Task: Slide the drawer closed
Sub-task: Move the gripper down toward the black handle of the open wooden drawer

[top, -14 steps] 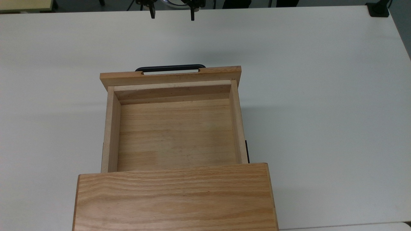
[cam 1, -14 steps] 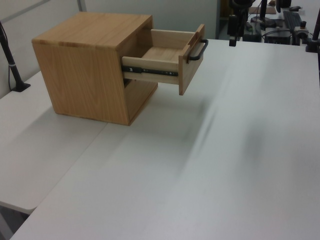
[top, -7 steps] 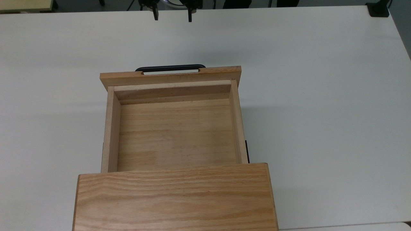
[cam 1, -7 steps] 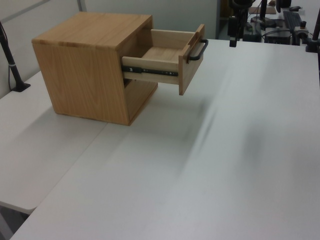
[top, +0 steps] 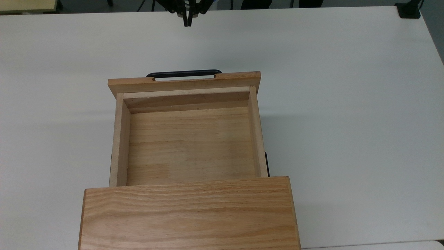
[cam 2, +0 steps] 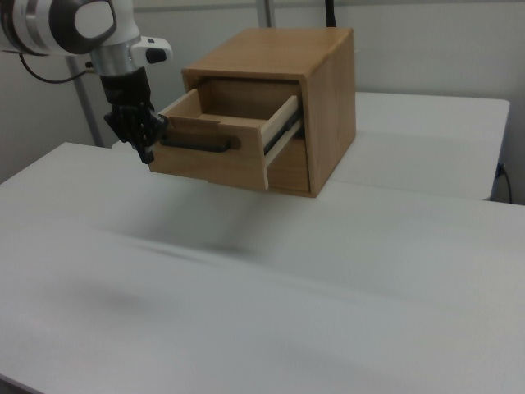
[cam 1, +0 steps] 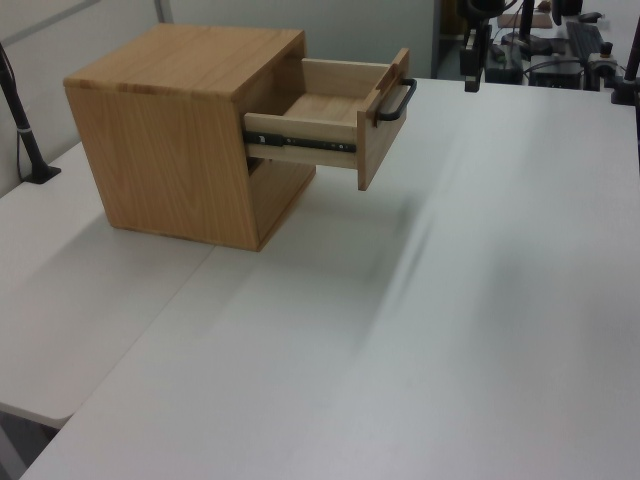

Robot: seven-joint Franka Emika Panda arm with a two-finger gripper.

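Note:
The drawer (top: 189, 142) stands pulled well out of the oak cabinet (top: 187, 215) and is empty inside. Its reddish-brown front panel (top: 184, 83) carries a black bar handle (top: 184, 73). In the left view the drawer (cam 1: 325, 110) juts toward the left view's right, handle (cam 1: 397, 100) outermost. My gripper (top: 187, 21) hangs over the table at the top view's upper edge, well beyond the handle, shut with nothing between its fingers. In the right view the gripper (cam 2: 146, 152) hangs by the left end of the front panel (cam 2: 209, 164).
The cabinet (cam 1: 180, 130) sits on a wide white table (top: 347, 104) with bare surface on all sides. A black clamp (top: 409, 9) sits at the top view's far right corner. A black post (cam 1: 25, 130) stands at the left view's left edge.
The gripper's fingers have come together from wide apart to shut, and it has come slightly nearer the drawer. The drawer has not moved.

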